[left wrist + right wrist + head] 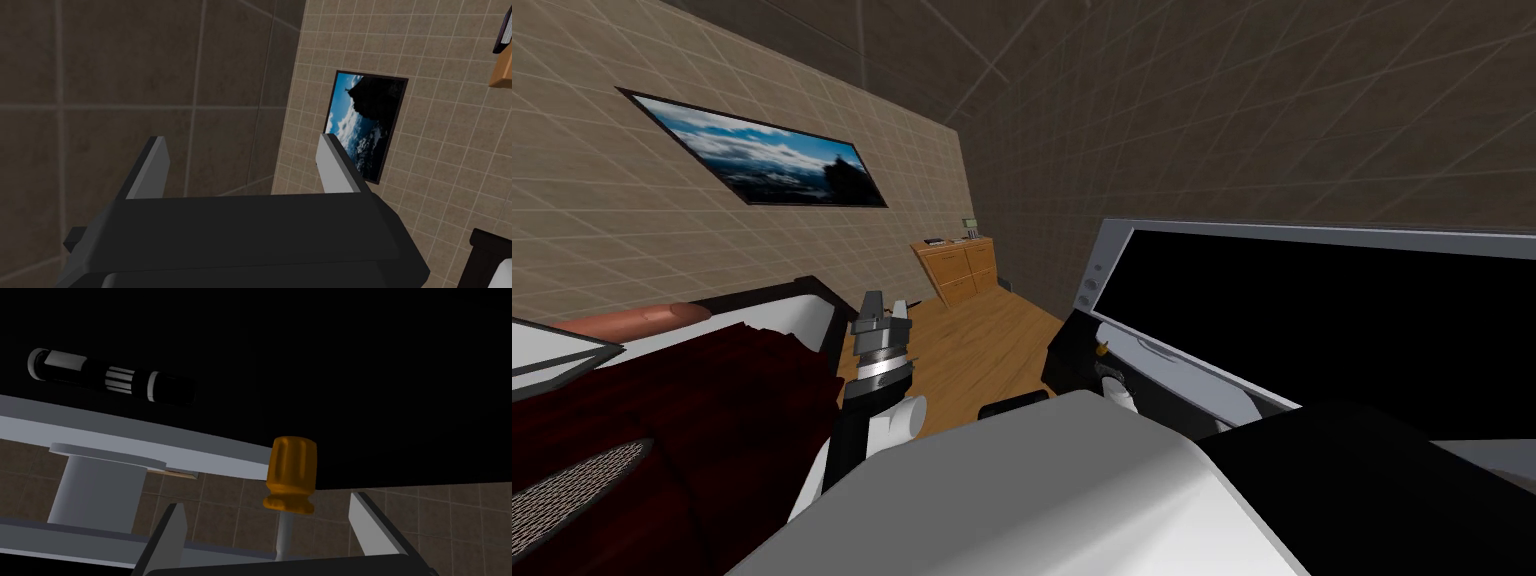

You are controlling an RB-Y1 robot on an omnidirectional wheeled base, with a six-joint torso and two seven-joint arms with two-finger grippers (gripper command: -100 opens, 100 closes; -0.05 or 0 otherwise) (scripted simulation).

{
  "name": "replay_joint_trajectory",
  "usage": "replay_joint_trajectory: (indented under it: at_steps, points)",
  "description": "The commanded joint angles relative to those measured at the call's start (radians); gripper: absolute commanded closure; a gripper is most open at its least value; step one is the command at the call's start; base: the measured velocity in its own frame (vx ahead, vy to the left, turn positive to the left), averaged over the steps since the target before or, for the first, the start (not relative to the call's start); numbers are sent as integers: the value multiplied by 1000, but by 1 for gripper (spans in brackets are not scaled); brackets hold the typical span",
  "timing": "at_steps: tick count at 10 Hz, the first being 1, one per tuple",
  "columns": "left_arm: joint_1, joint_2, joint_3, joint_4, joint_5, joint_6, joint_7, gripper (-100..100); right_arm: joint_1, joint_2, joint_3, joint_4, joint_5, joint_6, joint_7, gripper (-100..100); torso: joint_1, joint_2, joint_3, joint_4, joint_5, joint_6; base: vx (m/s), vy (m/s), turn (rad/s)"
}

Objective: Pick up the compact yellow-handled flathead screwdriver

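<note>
right gripper (268, 508) spread, screwdriver (290, 470) shaft between its fingers, unpinched. looks light, stiff; take the ribbed orange-yellow handle, not the thin smooth shaft. left gripper (240, 145) spread too.

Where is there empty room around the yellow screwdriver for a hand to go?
Free: the gaps either side of the screwdriver, inside the open right tool; also the black stretch between its handle and the black cylinder. Crowded: the grey ledge and grey post close beside the handle.
</note>
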Motion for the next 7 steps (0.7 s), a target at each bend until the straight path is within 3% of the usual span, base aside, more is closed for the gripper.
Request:
replay_joint_trajectory:
  at_steps: [1,6,7]
  points:
    - [0,0,0,0,0,0,0,0,-18,0,-13,39,50,21,4,-100,0,0,0,0,0,0,46,-53,168]
    - [0,0,0,0,0,0,0,0,-67,-9,-44,119,164,62,22,-100,-4,-4,-2,-1,-1,0,81,-96,112]
    - [0,0,0,0,0,0,0,0,-59,-10,-35,115,155,58,9,-100,-5,-5,-3,-1,-1,0,50,-56,26]
